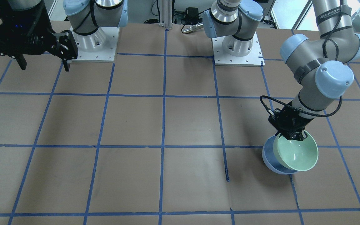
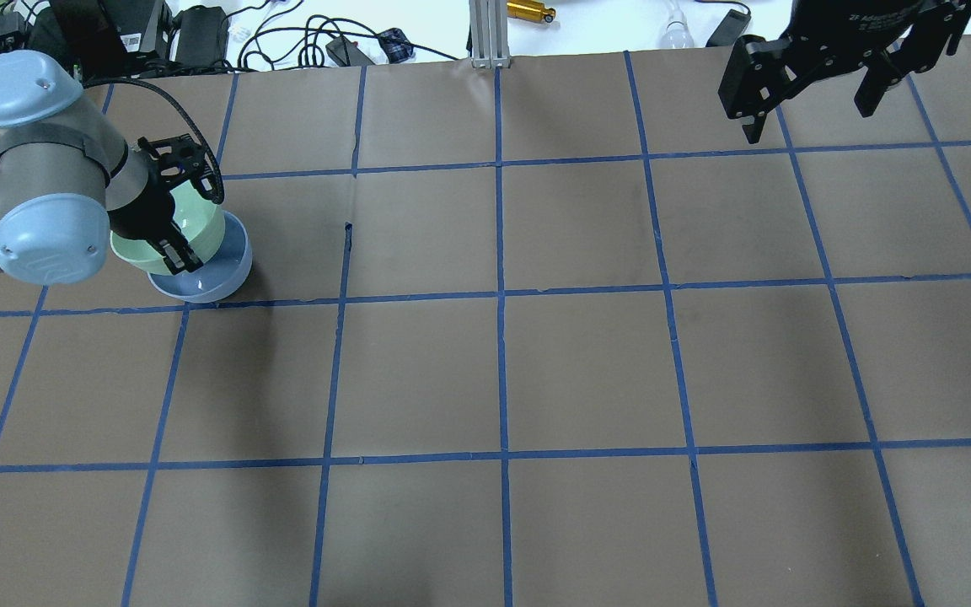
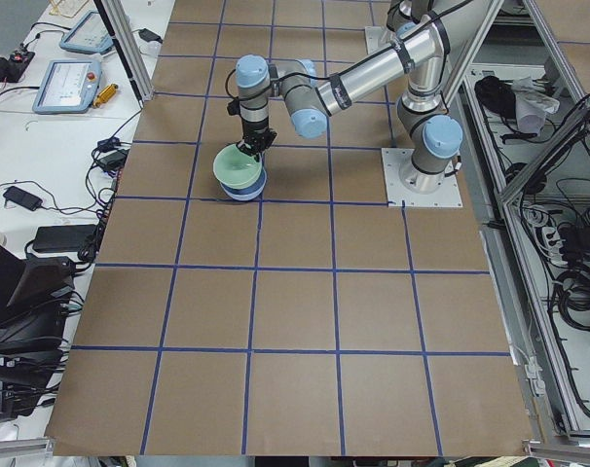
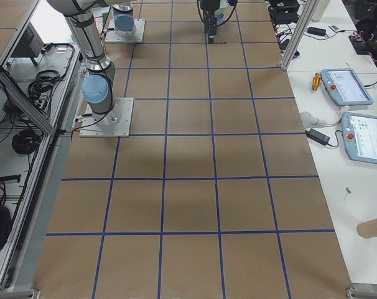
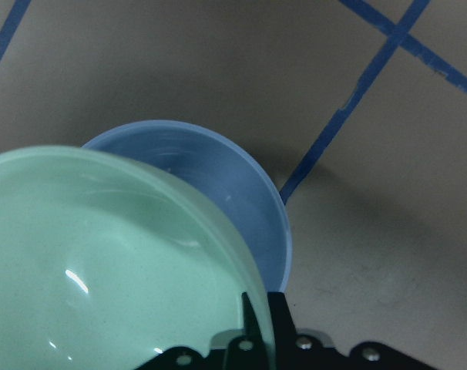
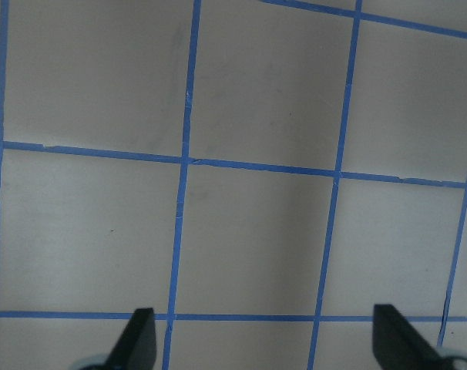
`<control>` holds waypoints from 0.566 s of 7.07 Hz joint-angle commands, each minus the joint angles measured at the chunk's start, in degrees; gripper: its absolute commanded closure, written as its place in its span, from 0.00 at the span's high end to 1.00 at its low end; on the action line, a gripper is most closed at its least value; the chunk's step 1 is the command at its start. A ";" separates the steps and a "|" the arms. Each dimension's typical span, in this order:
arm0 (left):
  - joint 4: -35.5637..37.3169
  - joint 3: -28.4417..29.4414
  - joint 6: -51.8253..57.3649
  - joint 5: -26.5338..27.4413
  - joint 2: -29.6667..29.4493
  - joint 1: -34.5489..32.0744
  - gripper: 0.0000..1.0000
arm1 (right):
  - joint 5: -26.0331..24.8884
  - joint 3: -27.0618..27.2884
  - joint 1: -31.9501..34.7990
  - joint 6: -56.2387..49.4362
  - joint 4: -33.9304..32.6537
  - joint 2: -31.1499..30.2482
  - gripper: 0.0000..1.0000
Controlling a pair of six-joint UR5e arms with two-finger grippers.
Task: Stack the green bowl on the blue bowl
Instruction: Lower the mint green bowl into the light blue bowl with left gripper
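Here, the glossy green bowl tilts over the round blue bowl.

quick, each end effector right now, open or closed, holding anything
Left end effector: closed on the green bowl at its rim, over the blue bowl.
Right end effector: open, holding nothing.

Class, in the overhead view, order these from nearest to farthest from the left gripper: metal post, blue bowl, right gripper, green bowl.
1. green bowl, in the left gripper.
2. blue bowl, just beneath.
3. metal post, far edge, middle.
4. right gripper, far right corner.
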 commanded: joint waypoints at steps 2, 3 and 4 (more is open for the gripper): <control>-0.11 0.06 -3.10 0.75 0.06 -0.75 1.00 | 0.00 0.00 -0.07 0.00 0.00 0.00 1.00; -0.98 0.32 -3.37 0.75 1.81 -1.01 1.00 | 0.00 0.00 0.01 0.00 0.00 0.00 1.00; -3.77 0.93 -6.33 0.14 3.31 -1.02 1.00 | 0.00 0.00 0.01 0.00 0.00 0.00 1.00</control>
